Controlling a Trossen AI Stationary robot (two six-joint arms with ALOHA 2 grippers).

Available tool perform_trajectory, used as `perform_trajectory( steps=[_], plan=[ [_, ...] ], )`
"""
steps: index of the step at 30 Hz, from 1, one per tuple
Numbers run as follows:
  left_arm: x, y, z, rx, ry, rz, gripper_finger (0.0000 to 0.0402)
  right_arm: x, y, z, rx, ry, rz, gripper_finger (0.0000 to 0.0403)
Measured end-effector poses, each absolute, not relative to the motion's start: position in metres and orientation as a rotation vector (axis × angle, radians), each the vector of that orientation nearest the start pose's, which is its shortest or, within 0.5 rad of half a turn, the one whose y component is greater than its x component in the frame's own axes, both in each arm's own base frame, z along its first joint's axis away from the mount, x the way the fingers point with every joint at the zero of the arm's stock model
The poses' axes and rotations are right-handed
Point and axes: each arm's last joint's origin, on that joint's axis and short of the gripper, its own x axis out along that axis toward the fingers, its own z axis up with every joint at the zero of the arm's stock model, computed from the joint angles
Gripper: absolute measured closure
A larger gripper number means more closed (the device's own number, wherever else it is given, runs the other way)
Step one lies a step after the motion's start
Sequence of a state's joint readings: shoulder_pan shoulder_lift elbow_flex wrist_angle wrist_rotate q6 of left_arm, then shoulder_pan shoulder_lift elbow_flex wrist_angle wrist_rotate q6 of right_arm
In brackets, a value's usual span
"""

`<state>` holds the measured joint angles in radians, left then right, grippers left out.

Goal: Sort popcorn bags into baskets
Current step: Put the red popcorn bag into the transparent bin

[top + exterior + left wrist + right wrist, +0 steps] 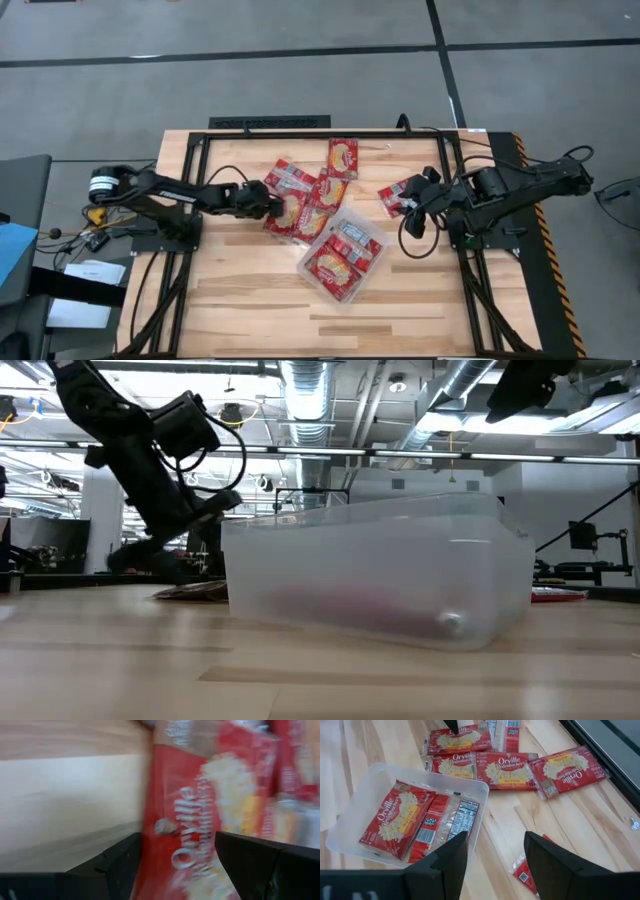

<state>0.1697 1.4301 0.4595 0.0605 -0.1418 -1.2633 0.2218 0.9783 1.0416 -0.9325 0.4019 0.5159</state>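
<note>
Mid-sort: left pincer (272,207) open astride a pile bag (287,213), needs closing, then carrying to the tray (375,253) at 4 o'clock; right pincer (415,199) open, empty, above a stray bag (396,197).

left end effector (272,205) low, fingers apart (both arms reaching inward), right end effector (410,205) open

The right gripper (495,852) has its two dark fingers (451,855) apart, above the wooden table (560,815). A clear tray (357,802) holds two popcorn bags (395,817) — more red bags (505,770) lie beside it, and one (525,870) shows between the fingers.
</note>
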Motion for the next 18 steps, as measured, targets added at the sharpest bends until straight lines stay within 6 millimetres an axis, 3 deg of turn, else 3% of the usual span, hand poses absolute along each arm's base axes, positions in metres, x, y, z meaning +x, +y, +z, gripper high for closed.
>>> perform_trajectory(
  steps=[8, 12, 18],
  plan=[
    [0.228, 0.041, 0.115, -1.176, 0.623, 0.811, 0.0167, 0.172, 0.027, 0.326, 0.218, 0.756, -0.374, 0.0182],
    [0.230, 0.042, 0.109, -1.184, 0.635, 0.834, 0.0223, 0.173, 0.027, 0.326, 0.219, 0.755, -0.374, 0.0182],
    [0.240, 0.043, 0.097, -1.195, 0.605, 0.782, 0.0339, 0.173, 0.027, 0.327, 0.223, 0.745, -0.371, 0.0189]
  ],
)
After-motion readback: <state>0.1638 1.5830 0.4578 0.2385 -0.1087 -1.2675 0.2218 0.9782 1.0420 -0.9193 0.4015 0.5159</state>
